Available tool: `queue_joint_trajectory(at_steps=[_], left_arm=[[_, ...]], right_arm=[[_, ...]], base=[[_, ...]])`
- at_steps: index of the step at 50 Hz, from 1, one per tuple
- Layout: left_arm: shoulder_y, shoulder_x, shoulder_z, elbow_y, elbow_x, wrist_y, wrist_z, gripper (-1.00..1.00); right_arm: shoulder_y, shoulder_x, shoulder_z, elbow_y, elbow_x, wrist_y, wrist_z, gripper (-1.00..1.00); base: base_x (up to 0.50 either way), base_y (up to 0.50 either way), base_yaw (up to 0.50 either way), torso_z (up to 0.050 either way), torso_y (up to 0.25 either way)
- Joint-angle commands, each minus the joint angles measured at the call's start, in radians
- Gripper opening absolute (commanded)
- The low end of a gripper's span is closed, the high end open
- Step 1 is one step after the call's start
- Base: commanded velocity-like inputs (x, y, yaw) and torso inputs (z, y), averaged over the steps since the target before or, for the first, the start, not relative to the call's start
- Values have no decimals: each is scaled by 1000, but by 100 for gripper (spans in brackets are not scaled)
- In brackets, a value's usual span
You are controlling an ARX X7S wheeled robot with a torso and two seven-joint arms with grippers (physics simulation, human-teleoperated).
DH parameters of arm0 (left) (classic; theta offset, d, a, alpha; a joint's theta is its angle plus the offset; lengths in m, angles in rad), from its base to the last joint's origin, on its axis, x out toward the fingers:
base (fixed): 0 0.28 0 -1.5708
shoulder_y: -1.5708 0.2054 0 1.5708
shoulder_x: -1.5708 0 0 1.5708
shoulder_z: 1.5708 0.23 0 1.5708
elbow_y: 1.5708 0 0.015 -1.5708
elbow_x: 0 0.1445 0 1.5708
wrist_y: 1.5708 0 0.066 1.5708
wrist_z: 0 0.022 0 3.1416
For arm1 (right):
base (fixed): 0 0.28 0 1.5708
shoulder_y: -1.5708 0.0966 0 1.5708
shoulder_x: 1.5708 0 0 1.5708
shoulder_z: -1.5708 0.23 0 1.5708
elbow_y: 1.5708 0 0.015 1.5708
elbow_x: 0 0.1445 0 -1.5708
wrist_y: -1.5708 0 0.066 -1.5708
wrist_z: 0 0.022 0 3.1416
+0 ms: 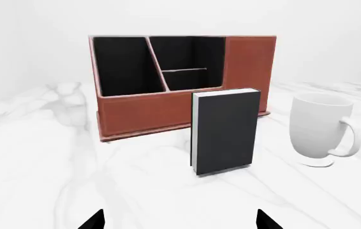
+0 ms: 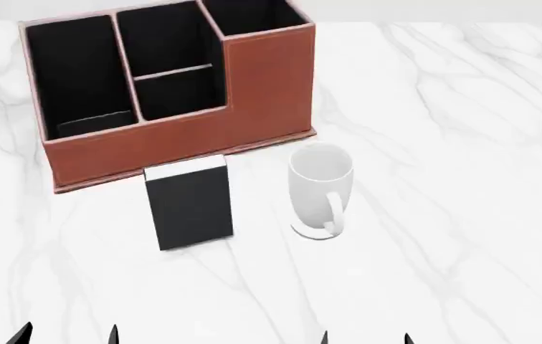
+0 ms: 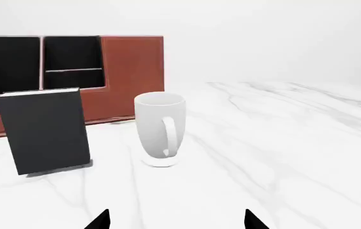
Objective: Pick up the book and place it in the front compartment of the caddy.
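Marble table (image 2: 462, 143): white, grey-veined; carries everything you need.

Caddy (image 2: 262, 93): brown leather, black-lined, open-topped; your landmark. Its low front compartment faces you, partly blocked by the book.

Book (image 2: 190, 208): black cover, white page edges; stands upright just in front of the caddy, apart from it, long axis vertical, cover toward you.

Mug (image 2: 321, 188): white, just beside the book, on the side away from your left arm; mind it.

Left gripper (image 1: 179, 220): fingers apart, empty; book lies ahead, the nearer arm by my judgement.

Right gripper (image 3: 176, 220): fingers apart, empty; faces the mug instead.
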Motion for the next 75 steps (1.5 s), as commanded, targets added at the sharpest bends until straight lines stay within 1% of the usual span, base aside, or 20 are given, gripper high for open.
queue_joint_trajectory(at_steps=[1,6,8,14,19,20,23,24,31,35,40,52,61,64,66,71,75], left_arm=[[-2,-16,19,-6,-14,2,-18,100],[0,-36,37,5,-34,-5,-36,100],[4,-41,34,41,-43,-59,-49,100],[7,-52,42,60,-82,-36,-46,100],[25,-63,56,162,-105,-79,-49,100],[26,-68,56,174,-107,-76,-49,100],[32,-76,58,195,-117,-65,-47,100],[36,-81,61,241,-116,-87,-53,100],[48,-102,85,377,-91,-133,-76,100],[58,-112,86,486,-99,-201,-89,100],[57,-125,93,574,-105,-255,-101,100],[57,-145,96,708,-129,-320,-121,100],[56,-152,96,708,-152,-313,-123,100],[55,-155,99,714,-155,-318,-126,100],[56,-157,100,715,-155,-318,-129,100],[55,-163,104,723,-156,-324,-135,100],[55,-166,111,732,-157,-333,-140,100]], right_arm=[[2,16,-19,-1,15,2,22,100],[4,33,-38,-6,32,7,47,100],[0,38,-44,-24,36,19,56,100],[-8,51,-54,-107,54,64,76,100],[-8,61,-56,-203,69,108,93,100],[-10,65,-58,-254,70,134,99,100],[-9,71,-58,-308,81,160,106,100],[-9,74,-59,-338,83,172,108,100],[2,90,-70,-500,98,259,126,100],[9,98,-75,-588,103,305,138,100],[14,108,-70,-626,111,324,149,100],[33,128,-72,-735,131,392,176,100],[45,138,-81,-757,137,405,190,100],[52,153,-114,-734,71,431,217,100],[44,149,-100,-734,109,401,202,100],[45,156,-102,-732,109,410,209,100],[43,158,-96,-732,127,400,206,100]], base=[[0,0,0,0,0],[0,0,0,0,0],[0,0,0,0,0],[0,0,0,0,0],[0,0,0,0,0],[0,0,0,0,0],[0,0,0,0,0],[0,0,0,0,0],[0,0,0,0,0],[0,0,0,0,0],[0,0,0,0,0],[0,0,0,0,0],[0,0,0,0,0],[0,0,0,0,0],[0,0,0,0,0],[23,0,0,0,0],[409,0,0,0,0]])
